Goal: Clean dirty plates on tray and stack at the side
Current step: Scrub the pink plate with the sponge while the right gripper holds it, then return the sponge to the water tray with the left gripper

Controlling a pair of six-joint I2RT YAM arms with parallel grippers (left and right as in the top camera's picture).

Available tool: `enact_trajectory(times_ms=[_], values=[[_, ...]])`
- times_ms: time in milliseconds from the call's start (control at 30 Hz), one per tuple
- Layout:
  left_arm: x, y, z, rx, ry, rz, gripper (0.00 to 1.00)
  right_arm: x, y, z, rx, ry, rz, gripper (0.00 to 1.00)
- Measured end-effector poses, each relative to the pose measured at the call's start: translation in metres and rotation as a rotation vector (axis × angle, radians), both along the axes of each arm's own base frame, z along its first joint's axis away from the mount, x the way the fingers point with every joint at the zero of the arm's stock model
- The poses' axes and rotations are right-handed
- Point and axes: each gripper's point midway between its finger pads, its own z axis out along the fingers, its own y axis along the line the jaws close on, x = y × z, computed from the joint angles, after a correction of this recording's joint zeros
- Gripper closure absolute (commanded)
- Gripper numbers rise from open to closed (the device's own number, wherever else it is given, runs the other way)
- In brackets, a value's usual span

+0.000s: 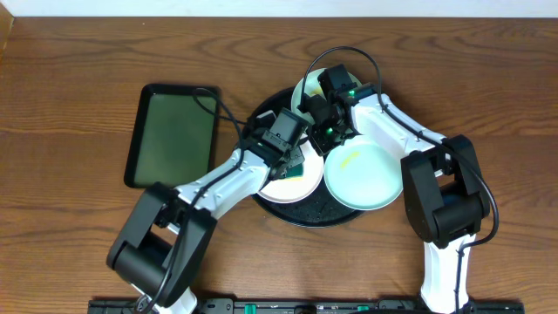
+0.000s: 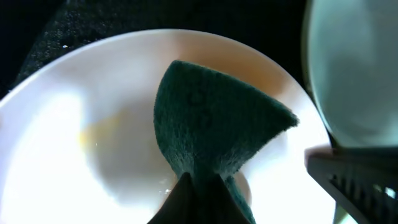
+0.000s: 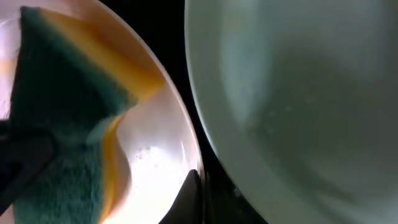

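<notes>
White plate (image 2: 56, 143) yellow-smeared, left end effector (image 1: 295, 161) pinching green sponge (image 2: 211, 118) on it, right end effector (image 1: 323, 139) unclear

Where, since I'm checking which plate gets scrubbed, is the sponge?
Left wrist view: the sponge, pinched in the left gripper, sits on the white plate, left of the mint plate on the tray.

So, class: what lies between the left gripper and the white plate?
A green sponge, pinched in the left gripper, hangs over the white plate. The left wrist view shows it best.
</notes>
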Motion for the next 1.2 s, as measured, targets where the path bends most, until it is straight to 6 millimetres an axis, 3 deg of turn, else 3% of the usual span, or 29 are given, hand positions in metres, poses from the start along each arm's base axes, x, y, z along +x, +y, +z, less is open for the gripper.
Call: enact_trajectory(times_ms=[200, 500, 700, 800, 1033, 1200], values=[[0.005, 0.011, -0.002, 0.064, -0.023, 0.016, 0.93, -0.002, -0.001, -0.001, -0.005, 0.010, 0.000, 0.99], [0.005, 0.064, -0.001, 0.313, -0.039, 0.105, 0.93, -0.004, -0.002, -0.001, -0.006, 0.017, -0.001, 0.99], [0.006, 0.074, 0.008, 0.361, -0.062, 0.112, 0.92, -0.004, -0.002, -0.001, -0.005, 0.018, 0.000, 0.99], [0.008, 0.083, 0.031, 0.367, -0.110, 0.139, 0.92, -0.004, -0.002, -0.001, -0.006, 0.018, 0.000, 0.99], [0.009, 0.106, 0.117, 0.303, -0.295, 0.236, 0.93, -0.011, -0.006, 0.001, -0.030, 0.053, 0.000, 0.99], [0.001, 0.113, 0.147, 0.270, -0.354, 0.257, 0.93, -0.007, -0.006, 0.012, -0.041, 0.047, -0.001, 0.99]])
